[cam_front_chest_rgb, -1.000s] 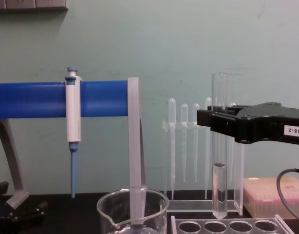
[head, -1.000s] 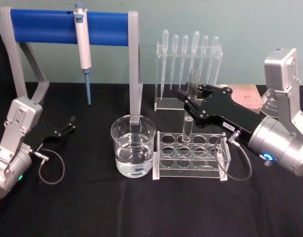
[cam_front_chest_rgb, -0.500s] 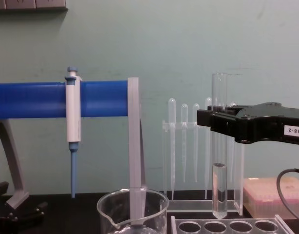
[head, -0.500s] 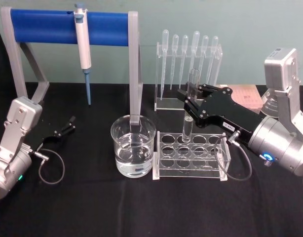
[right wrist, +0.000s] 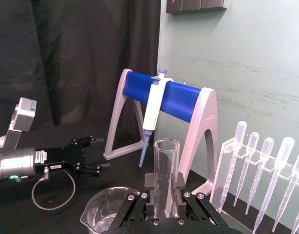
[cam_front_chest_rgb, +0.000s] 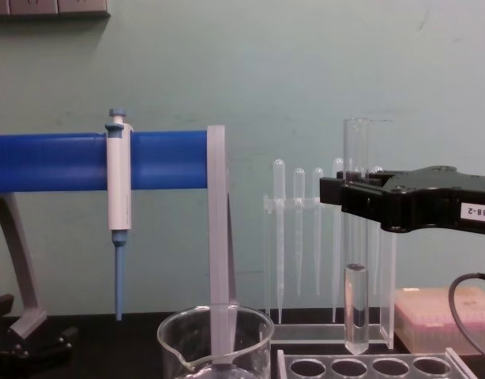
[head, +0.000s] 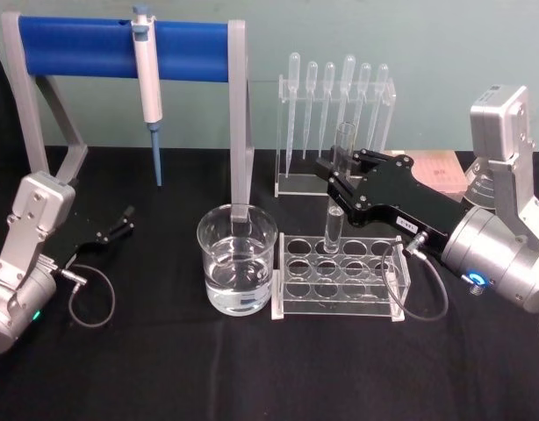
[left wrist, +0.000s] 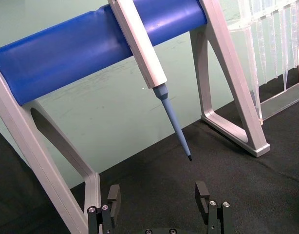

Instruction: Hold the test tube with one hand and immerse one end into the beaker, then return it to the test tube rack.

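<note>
Right black two-jaw gripper clamped on the clear glass test tube, upright mid-frame. We see no motion over the last second: the tube's round end hangs just above the clear acrylic rack, right of the wide glass beaker. We'd call it a pause. Left gripper parked at the left edge, jaws apart.

The test tube hangs just above the rack. The open-topped beaker stands just left of the rack, open air above the beaker. A stand leg rises close behind the beaker; pipettes stand behind the rack.
</note>
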Controlling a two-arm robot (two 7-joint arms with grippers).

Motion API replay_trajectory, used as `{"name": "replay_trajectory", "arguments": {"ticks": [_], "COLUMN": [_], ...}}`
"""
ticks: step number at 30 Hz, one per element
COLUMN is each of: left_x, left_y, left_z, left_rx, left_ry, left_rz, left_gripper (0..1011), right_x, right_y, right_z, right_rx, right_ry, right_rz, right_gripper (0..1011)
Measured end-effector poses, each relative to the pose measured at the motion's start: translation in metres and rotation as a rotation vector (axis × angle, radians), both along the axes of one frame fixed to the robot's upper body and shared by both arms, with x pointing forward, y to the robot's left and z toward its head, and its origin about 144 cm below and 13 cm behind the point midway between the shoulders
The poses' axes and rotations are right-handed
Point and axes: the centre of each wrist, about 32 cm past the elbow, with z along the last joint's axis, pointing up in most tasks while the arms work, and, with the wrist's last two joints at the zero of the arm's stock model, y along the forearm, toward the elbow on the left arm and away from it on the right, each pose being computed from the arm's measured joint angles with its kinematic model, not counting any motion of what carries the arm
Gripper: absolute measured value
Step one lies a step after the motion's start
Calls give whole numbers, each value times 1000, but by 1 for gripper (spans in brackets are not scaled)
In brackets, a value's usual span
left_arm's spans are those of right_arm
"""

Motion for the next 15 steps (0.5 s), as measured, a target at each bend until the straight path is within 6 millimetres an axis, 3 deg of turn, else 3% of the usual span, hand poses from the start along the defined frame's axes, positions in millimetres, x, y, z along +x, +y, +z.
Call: {"name": "replay_trajectory", "arguments": {"ticks": [9,15], "left_x": [0,0], "left_y": [0,0], "left_z": [0,0], "left_rx": [0,0], "left_ry": [0,0], "left_rz": [0,0], "left_gripper": [1000,1000], "right_x": [0,0], "right_y": [0,5], "right_z": [1,13], "right_rx": [-1,-3], "right_ry": [1,-12], "right_rz": [0,18], "right_gripper": [238,238]}}
